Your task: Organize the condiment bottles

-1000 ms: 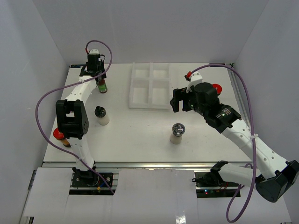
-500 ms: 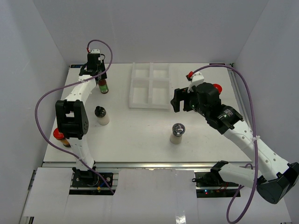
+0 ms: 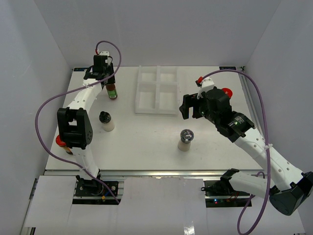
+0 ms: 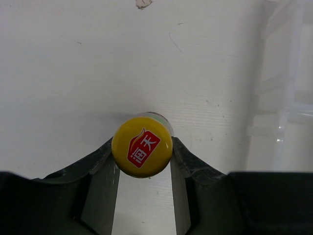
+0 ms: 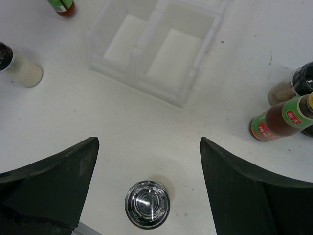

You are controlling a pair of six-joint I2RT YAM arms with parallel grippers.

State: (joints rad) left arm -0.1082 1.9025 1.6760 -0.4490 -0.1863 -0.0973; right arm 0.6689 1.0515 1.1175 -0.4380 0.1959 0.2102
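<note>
My left gripper [image 4: 143, 157] is shut on the yellow cap of a slim red sauce bottle [image 4: 142, 146]. From above, this bottle [image 3: 112, 91] hangs upright left of the white tray [image 3: 146, 108], under the left gripper [image 3: 108, 83]. My right gripper [image 5: 149, 147] stands open above the grey-lidded shaker [image 5: 147, 204], which stands alone at mid-table [image 3: 186, 138]. A black-capped shaker [image 3: 105, 121] stands left of centre. At the right, a second slim sauce bottle [image 5: 281, 120] stands beside another black-capped shaker [image 5: 299, 79].
The divided tray's compartments [image 5: 168, 58] hold nothing. A red-lidded jar [image 3: 61, 142] stands at the left edge behind the left arm, and another red lid [image 3: 226, 92] shows past the right arm. Purple cables loop over both arms.
My left gripper has carried the sauce bottle a little to the right, toward the tray. The right arm has shifted only slightly.
</note>
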